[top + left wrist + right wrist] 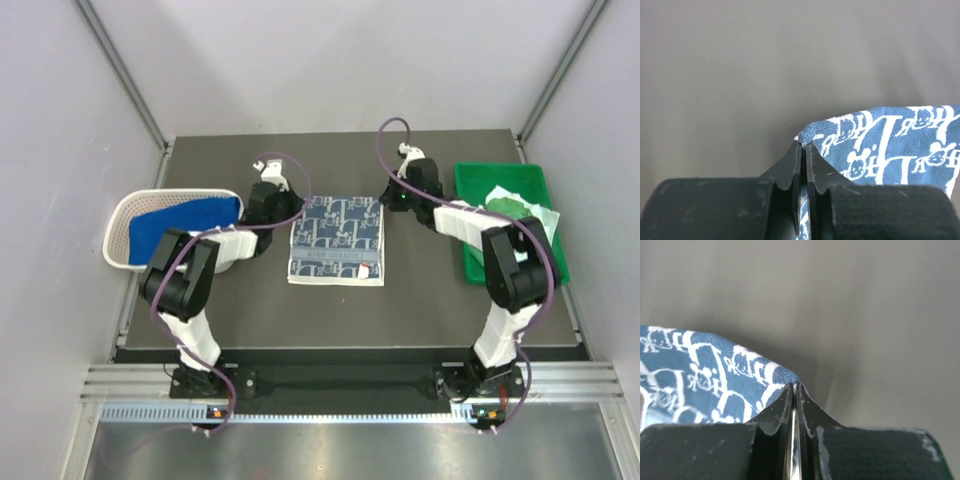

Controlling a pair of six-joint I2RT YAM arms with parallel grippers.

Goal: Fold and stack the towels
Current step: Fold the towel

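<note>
Left arm [188,272], right arm [512,262] reach forward, low; left fingers [788,169], right fingers [778,412] pinch printed towel [337,240] far corners.

The printed towel [337,240] is navy blue with a white pattern of blocky letters and small bear-like figures. The royal blue towel [190,220] is plain; the mesh basket [120,235] is white. The tray [545,180] is bright green, the green towel [512,203] a similar shade, the pale mint towel [543,215] almost white. The left tool [802,147] and right tool [794,387] are matte black, the table [430,300] dark grey
</note>
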